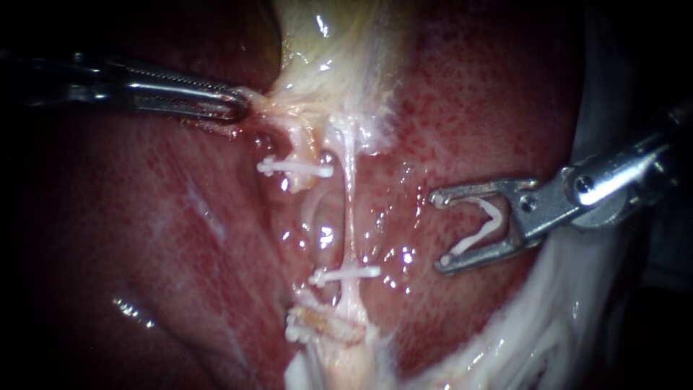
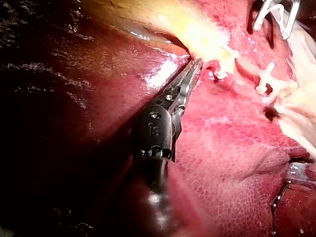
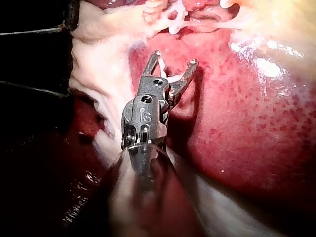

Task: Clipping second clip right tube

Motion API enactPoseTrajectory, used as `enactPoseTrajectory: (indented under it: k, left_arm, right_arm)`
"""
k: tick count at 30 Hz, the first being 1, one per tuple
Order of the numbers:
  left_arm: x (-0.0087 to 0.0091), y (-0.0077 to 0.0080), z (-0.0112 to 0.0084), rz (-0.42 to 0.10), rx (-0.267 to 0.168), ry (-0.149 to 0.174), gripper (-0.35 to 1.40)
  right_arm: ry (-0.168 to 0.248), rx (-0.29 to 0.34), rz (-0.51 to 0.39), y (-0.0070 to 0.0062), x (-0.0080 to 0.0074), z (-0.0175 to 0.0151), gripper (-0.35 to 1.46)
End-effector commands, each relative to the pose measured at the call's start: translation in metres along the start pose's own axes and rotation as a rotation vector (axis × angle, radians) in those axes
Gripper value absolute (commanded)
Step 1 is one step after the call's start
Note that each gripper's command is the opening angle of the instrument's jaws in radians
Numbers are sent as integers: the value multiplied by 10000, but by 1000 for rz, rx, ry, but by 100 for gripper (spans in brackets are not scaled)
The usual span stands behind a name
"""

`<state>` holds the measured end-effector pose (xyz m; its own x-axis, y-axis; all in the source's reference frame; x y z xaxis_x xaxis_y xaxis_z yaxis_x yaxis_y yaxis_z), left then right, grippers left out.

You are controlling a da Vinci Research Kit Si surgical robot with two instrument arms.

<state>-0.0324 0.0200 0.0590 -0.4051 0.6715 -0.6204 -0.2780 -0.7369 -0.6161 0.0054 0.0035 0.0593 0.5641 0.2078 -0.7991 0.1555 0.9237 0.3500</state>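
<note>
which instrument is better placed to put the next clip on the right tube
Right. The right instrument holds a white clip in its spread jaws, facing the right tube, not yet touching it. The left instrument has its jaws shut on tissue.

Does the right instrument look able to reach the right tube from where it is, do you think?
Probably yes: the right instrument, carrying a loaded clip, faces the right tube across bare liver. Nothing lies between them, and the left instrument grips tissue well aside.
</note>
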Motion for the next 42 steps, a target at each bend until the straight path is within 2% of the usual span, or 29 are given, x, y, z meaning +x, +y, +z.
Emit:
enactPoseTrajectory:
  k: [1,4,9,13,14,19,21,27,32,38,42]
  left_arm:
    - [3,0,-4,-2,-2,0,-35]
    - [18,3,-22,-9,-11,-1,-35]
    - [48,8,-63,-6,9,43,-35]
    - [62,15,-82,-12,20,56,-35]
    - [63,17,-83,-12,21,56,-35]
    - [59,16,-79,-4,24,57,-35]
    - [58,15,-77,-4,25,57,-35]
    - [57,15,-76,-3,26,57,-35]
    - [56,15,-75,-3,26,57,-35]
    - [56,15,-75,-3,26,57,-35]
    - [56,16,-75,-3,27,57,-35]
  right_arm:
    - [1,1,1,0,1,-1,50]
    - [1,1,1,0,1,-1,50]
    - [-1,5,2,1,2,-2,50]
    - [28,25,3,1,7,-4,50]
    - [38,34,3,1,9,-4,49]
    - [103,78,184,3,27,10,49]
    - [112,91,253,5,35,22,50]
    - [125,119,365,14,49,63,50]
    - [126,106,415,22,44,95,50]
    - [124,119,450,27,24,126,50]
    - [158,152,480,26,15,139,50]
